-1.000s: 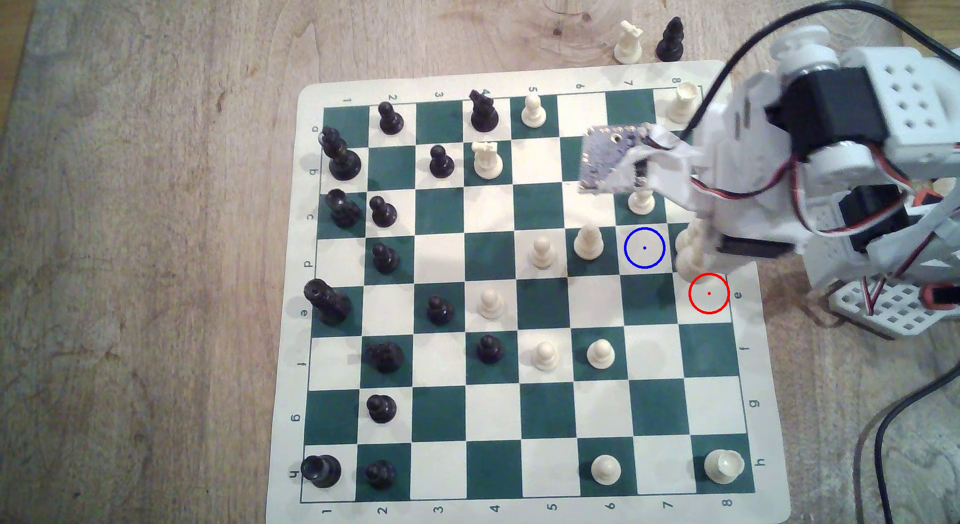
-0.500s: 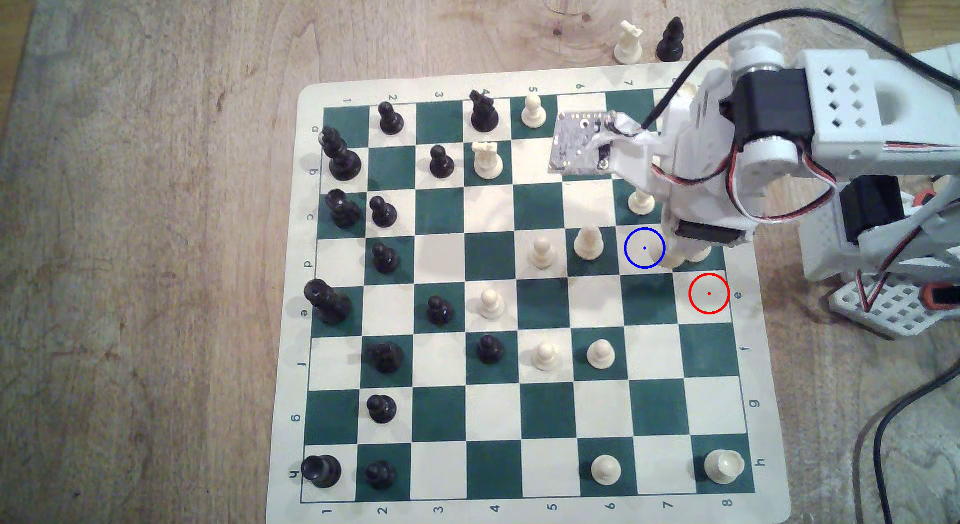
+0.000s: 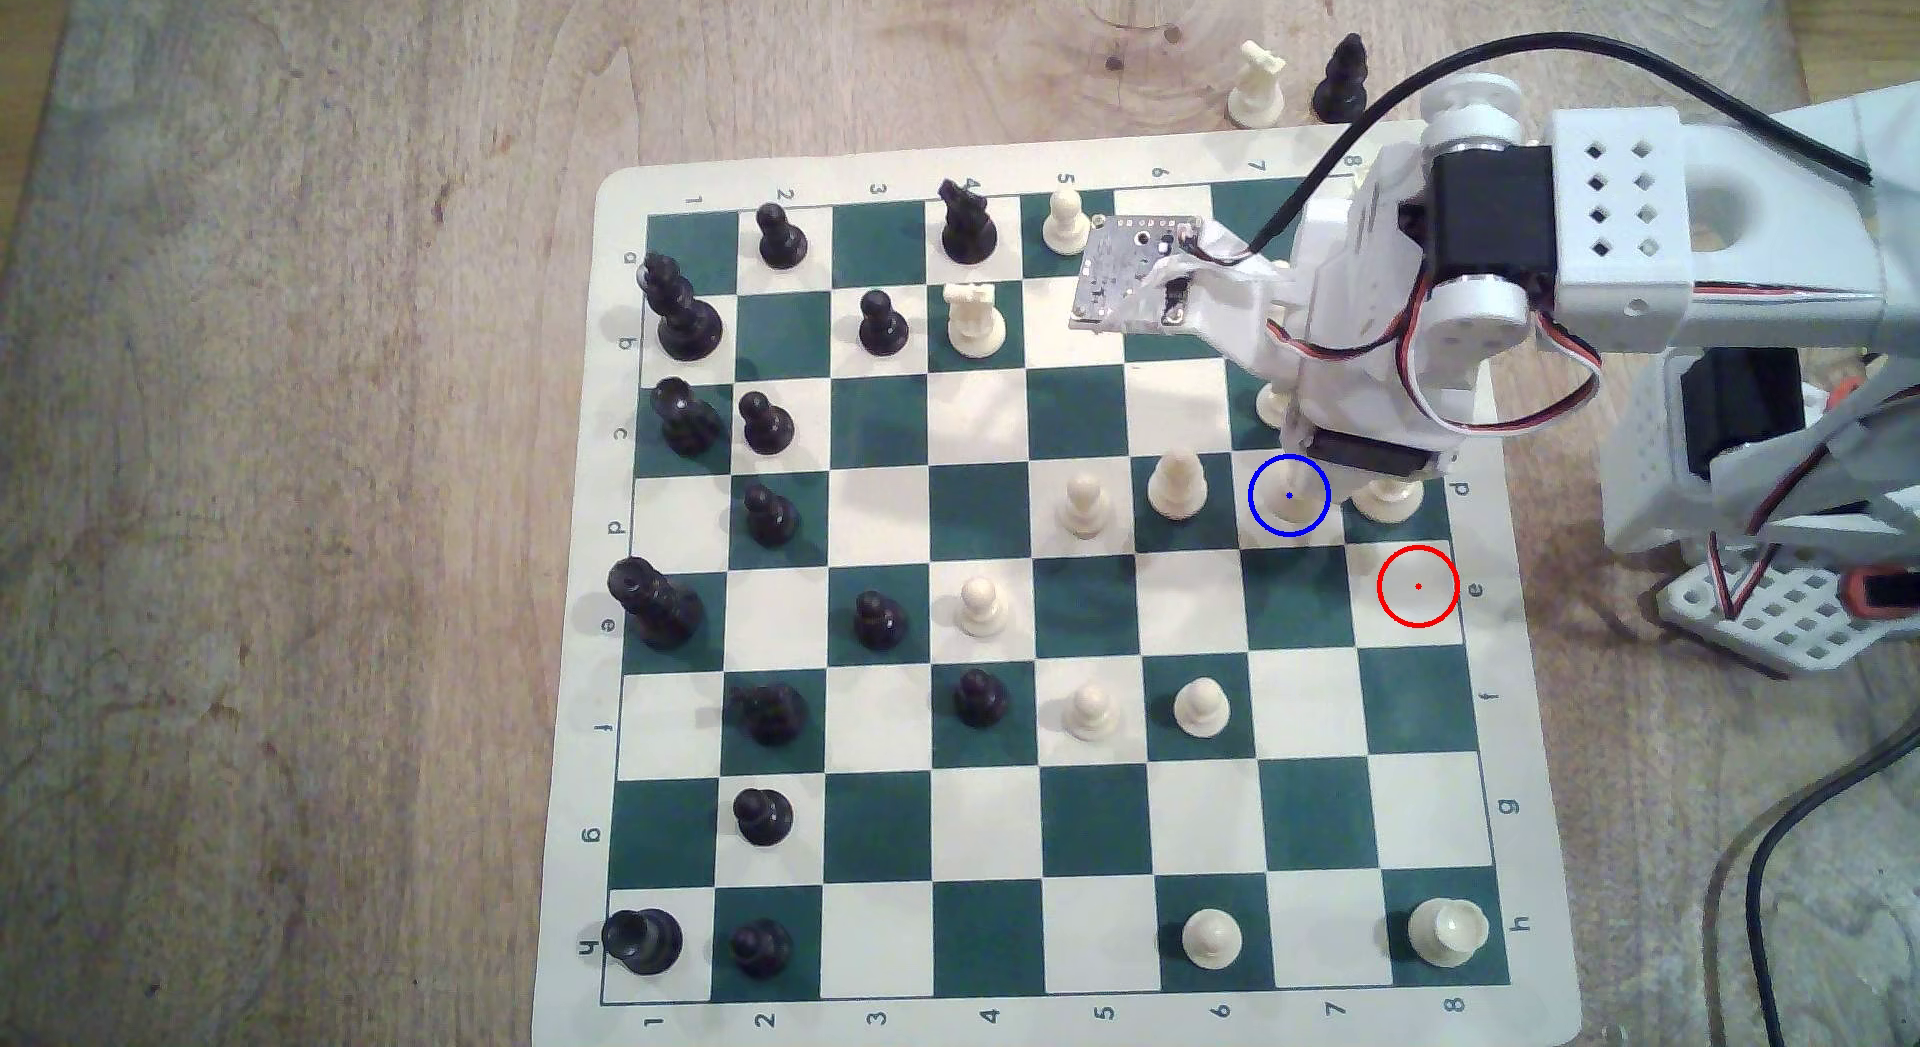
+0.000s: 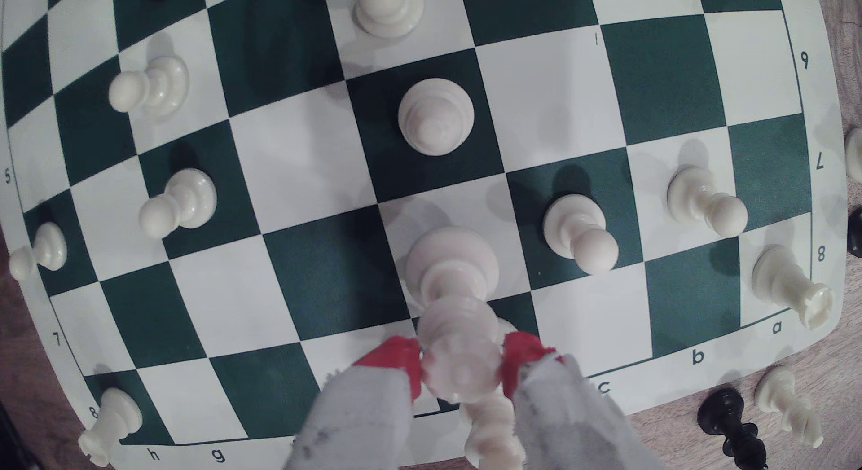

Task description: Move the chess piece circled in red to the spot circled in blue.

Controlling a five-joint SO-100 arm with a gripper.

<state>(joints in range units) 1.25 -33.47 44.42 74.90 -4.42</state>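
Chess piece circled in red (image 4: 450,269): tall cream-white glossy plastic, wide round base, slim tapering stem, small flared top.

Exterior view. The piece is mostly hidden under the white arm; a sliver of its cream body shows inside the spot circled in blue (image 3: 1288,496), a cream square marked with a thin blue ring and dot. The red ring (image 3: 1418,587) marks a bare cream square one file over at the board's right edge. The board (image 3: 1039,829) is a flexible green-and-cream mat on a wood-grain counter (image 3: 312,486). Whether the gripper is shut cannot be told from this angle. A cream piece (image 3: 1387,499) stands just right of the blue ring. Compared with half a second ago, the arm has shifted toward the exterior view's left, its tip now over the blue ring instead of beside it.

Wrist view. The gripper (image 4: 462,363), with red pads on grey-white fingers, is clamped on the piece's flared top. The base sits over a cream square; contact with the board cannot be judged. A cream pawn (image 4: 580,239) stands on the neighbouring green square.
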